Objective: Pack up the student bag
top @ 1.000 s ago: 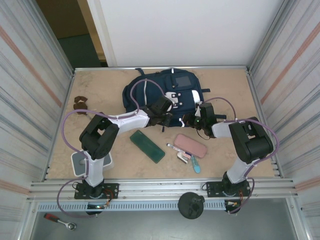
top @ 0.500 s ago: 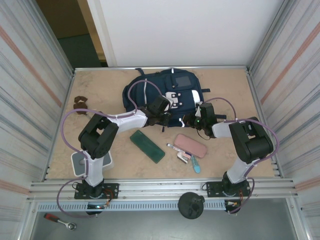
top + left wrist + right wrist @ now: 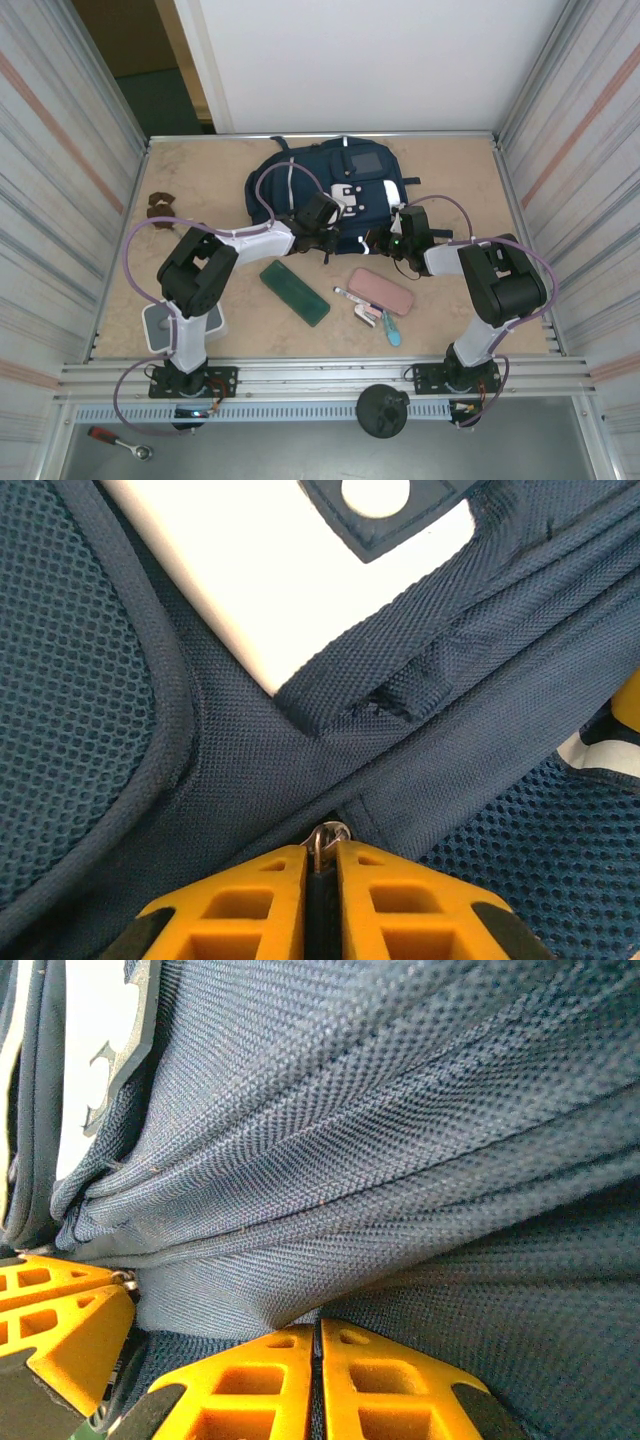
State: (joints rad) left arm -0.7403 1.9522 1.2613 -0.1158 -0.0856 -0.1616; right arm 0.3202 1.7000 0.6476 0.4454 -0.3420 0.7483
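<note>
The student bag [image 3: 335,180], navy with a white patch, lies flat at the back middle of the table. My left gripper [image 3: 325,236] is at its near edge. In the left wrist view the yellow fingers [image 3: 260,890] stand almost together, pinching a metal zipper pull [image 3: 328,836] on the bag's seam. My right gripper [image 3: 386,240] is at the bag's near right edge. Its jaws [image 3: 320,1328] are shut on a fold of the bag's navy fabric [image 3: 330,1210]. The left gripper's fingers [image 3: 60,1310] show at the left of the right wrist view.
A green pencil case [image 3: 295,292], a pink pouch [image 3: 381,290], pens [image 3: 362,303] and a blue tube [image 3: 390,328] lie on the table in front of the bag. A white box [image 3: 163,326] sits near the left arm's base. Small brown pieces [image 3: 158,206] lie far left.
My left gripper has sunk very slightly at the bag's near edge. The right arm and the loose items have not moved.
</note>
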